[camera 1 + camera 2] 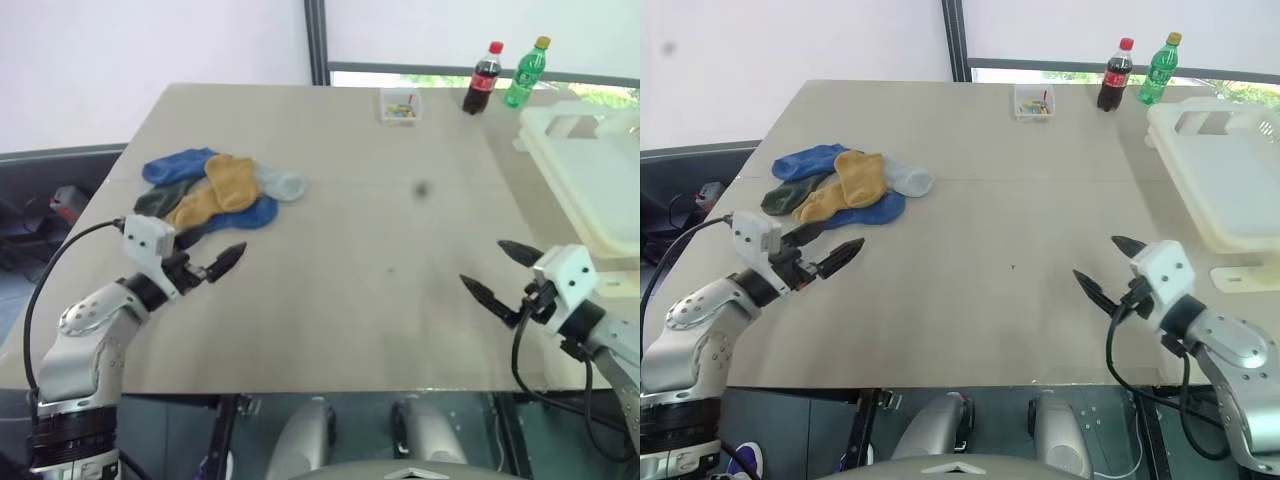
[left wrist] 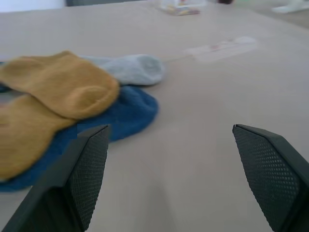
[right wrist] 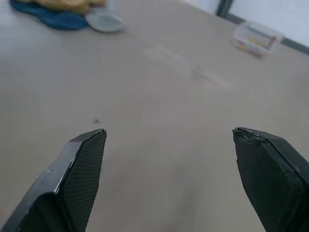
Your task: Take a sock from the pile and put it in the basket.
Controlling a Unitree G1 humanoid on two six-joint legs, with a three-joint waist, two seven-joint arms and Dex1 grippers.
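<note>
Left eye view: beige table (image 1: pixel 350 250) beneath white wall (image 1: pixel 150 40), window (image 1: pixel 480 30).

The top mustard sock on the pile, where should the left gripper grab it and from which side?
Probably pinch the mustard sock at its raised rounded end, coming from above with the open left gripper. It lies topmost on the pile, so nothing covers it.

- Table (image 1: pixel 380 250): broad bare centre, open passage between both grippers.
- Pile (image 1: pixel 215 190), ten o'clock, just beyond the wide-open left gripper (image 1: pixel 205 255).
- Basket (image 1: pixel 585 170), two o'clock, beyond the wide-open right gripper (image 1: pixel 505 272).
- Clear box (image 1: pixel 400 105) and two bottles (image 1: pixel 505 75), twelve to one o'clock, far edge.
</note>
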